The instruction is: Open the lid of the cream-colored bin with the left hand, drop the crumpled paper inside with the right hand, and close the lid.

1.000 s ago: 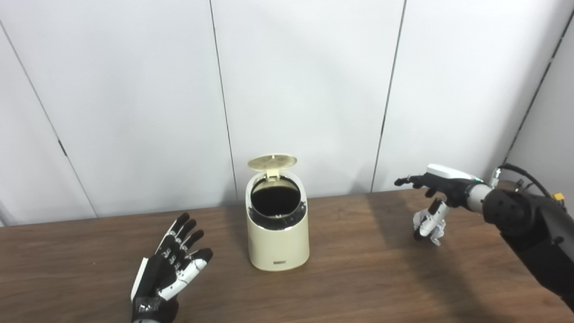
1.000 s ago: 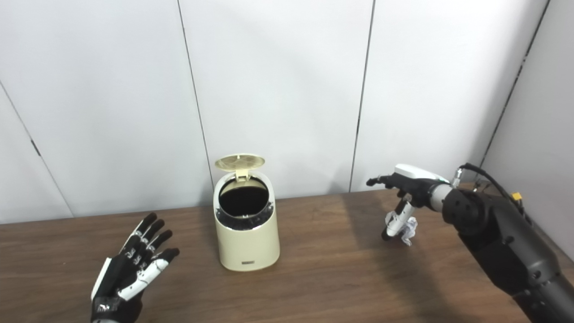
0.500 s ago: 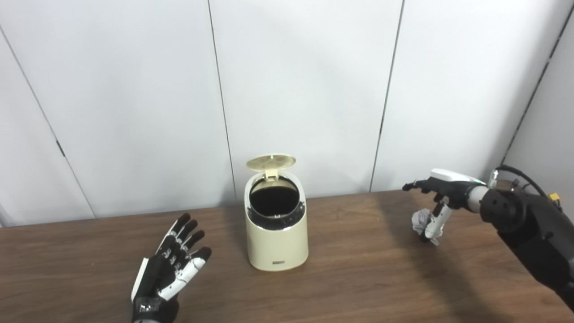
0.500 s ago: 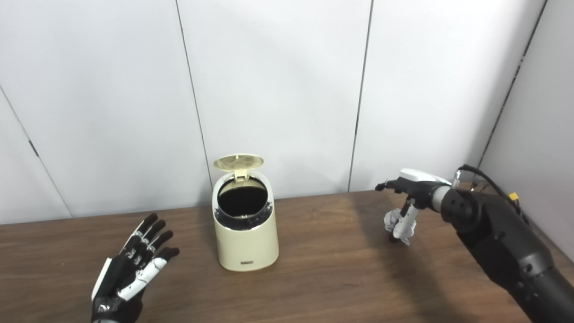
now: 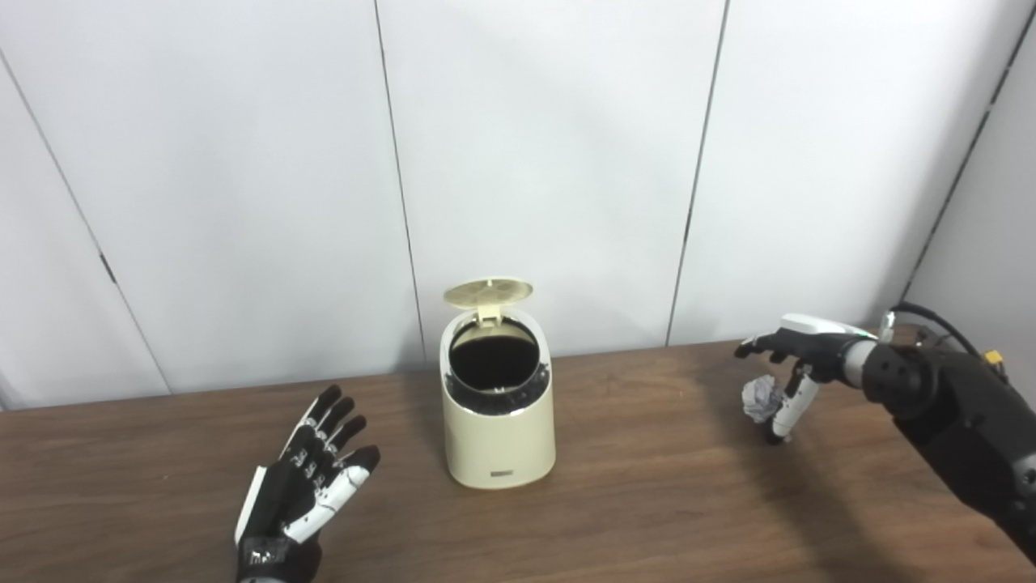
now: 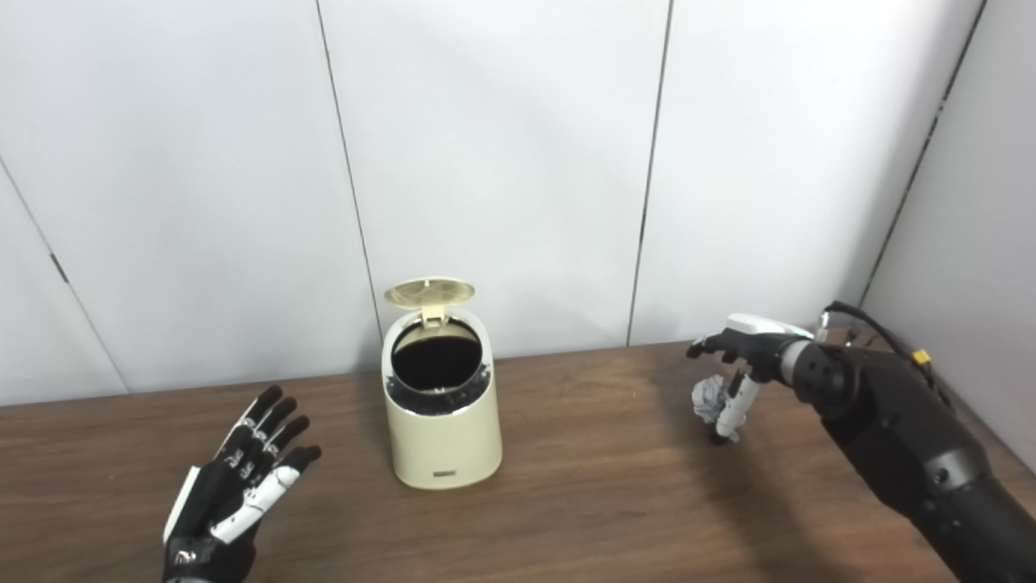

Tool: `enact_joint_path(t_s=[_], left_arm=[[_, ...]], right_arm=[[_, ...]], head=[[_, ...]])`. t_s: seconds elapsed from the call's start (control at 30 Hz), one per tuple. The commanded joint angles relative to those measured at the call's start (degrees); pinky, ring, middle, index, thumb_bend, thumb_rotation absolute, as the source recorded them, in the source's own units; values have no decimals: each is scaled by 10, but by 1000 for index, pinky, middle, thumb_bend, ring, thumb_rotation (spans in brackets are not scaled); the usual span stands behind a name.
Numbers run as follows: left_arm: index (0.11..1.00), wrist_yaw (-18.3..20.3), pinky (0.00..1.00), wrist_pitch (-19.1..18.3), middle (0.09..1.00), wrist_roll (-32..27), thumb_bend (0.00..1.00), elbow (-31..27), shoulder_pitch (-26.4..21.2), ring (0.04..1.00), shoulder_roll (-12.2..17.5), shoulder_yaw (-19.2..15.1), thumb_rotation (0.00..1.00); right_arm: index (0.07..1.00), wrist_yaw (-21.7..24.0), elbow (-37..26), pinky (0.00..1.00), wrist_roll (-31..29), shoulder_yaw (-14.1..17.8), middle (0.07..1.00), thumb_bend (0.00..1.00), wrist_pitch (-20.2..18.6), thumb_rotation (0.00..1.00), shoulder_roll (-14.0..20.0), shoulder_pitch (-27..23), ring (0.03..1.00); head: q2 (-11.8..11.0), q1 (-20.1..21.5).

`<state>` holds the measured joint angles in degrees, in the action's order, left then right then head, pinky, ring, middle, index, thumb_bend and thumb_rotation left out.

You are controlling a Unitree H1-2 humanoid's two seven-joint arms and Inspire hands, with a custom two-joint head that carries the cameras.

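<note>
The cream-colored bin (image 5: 498,429) stands upright mid-table with its round lid (image 5: 488,291) flipped up at the back, so the dark inside shows. My left hand (image 5: 303,494) hovers above the table at the front left, open and fingers spread, well apart from the bin and holding nothing. At the far right the crumpled paper (image 5: 758,399) lies on the table. My right hand (image 5: 797,356) hovers over it, open: the fingers reach out above the paper and the thumb points down just to its right.
The brown wooden table (image 5: 647,502) runs across the whole view. White wall panels (image 5: 550,162) rise right behind the bin. A grey side wall (image 5: 995,227) closes the right end near my right arm.
My right hand has drifted a little right and lower; the paper now shows to the left of the thumb. The left hand, bin and lid are unchanged.
</note>
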<state>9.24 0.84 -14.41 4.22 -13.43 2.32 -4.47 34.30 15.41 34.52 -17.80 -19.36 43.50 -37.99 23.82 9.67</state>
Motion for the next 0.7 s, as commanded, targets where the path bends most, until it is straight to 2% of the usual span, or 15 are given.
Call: enact_joint_path(t_s=[0.0, 0.23, 0.47, 0.57, 0.67], left_arm=[[975, 2, 749, 6, 931, -5, 699, -19, -16, 888, 4, 0, 185], [967, 3, 748, 5, 930, 0, 700, -19, -15, 889, 6, 2, 181], [970, 3, 766, -3, 931, -5, 696, -21, -14, 892, 4, 1, 184], [967, 2, 763, -5, 926, -5, 707, -24, -13, 887, 4, 0, 185], [966, 2, 768, -5, 926, -2, 706, -24, -13, 886, 5, 1, 195]], right_arm=[[861, -14, 0, 769, 9, 4, 918, 821, 17, 90, 13, -25, 884], [844, -31, 35, 796, 8, 4, 910, 827, 46, 111, 2, -20, 886], [838, -29, 44, 833, 10, 4, 929, 805, 37, 110, -5, -16, 918], [835, -29, 41, 786, 12, 4, 908, 793, 34, 104, -6, -12, 875], [816, -38, 43, 700, 8, 9, 841, 771, 40, 88, -7, -9, 778]], head=[[1, 0], [3, -1], [4, -1], [7, -2], [8, -1]])
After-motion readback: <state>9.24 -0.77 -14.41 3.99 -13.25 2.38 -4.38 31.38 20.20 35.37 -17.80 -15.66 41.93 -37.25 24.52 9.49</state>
